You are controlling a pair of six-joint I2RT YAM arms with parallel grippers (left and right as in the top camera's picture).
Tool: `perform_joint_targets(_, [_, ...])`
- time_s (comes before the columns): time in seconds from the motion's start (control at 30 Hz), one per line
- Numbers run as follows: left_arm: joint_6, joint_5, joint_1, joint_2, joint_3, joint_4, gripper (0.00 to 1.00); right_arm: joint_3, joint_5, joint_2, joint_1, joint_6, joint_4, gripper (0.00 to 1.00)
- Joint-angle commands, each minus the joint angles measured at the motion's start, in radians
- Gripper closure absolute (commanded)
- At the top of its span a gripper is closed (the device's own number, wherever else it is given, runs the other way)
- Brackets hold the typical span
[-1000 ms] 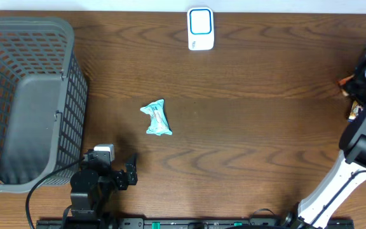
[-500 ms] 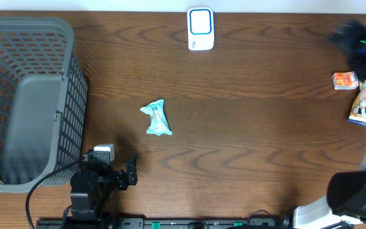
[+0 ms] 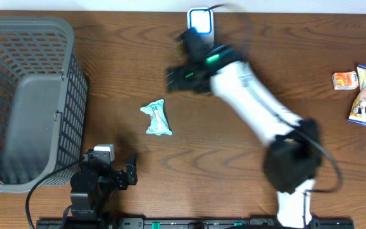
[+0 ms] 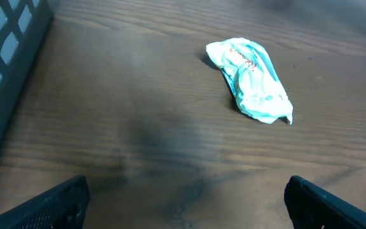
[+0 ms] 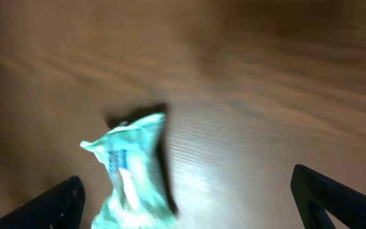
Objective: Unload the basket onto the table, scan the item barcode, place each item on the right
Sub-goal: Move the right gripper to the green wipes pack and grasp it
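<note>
The right gripper (image 5: 190, 196), jaws spread and empty, hovers near the teal packet (image 3: 156, 119), likely lining up a grasp. The left gripper (image 4: 183, 198) sits near it, also released.

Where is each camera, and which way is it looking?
Overhead: above the table, looking straight down; left arm at the edge, right arm stretched across.
Left wrist: low over the table, facing the teal wrapper; open left gripper fingertips at the bottom corners.
Right wrist: tilted down at the wrapper, blurred; open right gripper fingertips show.
Shared: all three see the wrapper.
</note>
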Motion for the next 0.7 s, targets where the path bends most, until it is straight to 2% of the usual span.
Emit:
perform_joint_targets(0.0, [-0.009,0.012,0.002,-0.002,-0.013,-0.002,0.02,-0.011,0.132,0.082,0.083,-0.038,0.055,0.01])
perform_joint_targets(0.17, [-0.009,0.012,0.002,-0.002,-0.013,-0.002,0.02,-0.011,0.204,0.162,0.159,-0.012,0.153,0.02])
perform_joint_targets(0.3, [-0.009,0.012,0.002,-0.002,-0.013,-0.002,0.02,-0.011,0.236,0.171,0.175,-0.011,0.139,0.21])
perform_joint_targets(0.37, [-0.009,0.012,0.002,-0.002,-0.013,-0.002,0.02,-0.011,0.236,0.171,0.175,-0.011,0.101,0.26])
perform_joint_targets(0.47, [-0.009,0.012,0.002,-0.002,-0.013,-0.002,0.02,-0.012,0.236,0.181,0.176,-0.011,0.038,0.26])
perform_joint_targets(0.67, [-0.009,0.012,0.002,-0.002,-0.013,-0.002,0.02,-0.008,0.179,0.187,0.176,-0.012,0.006,0.2])
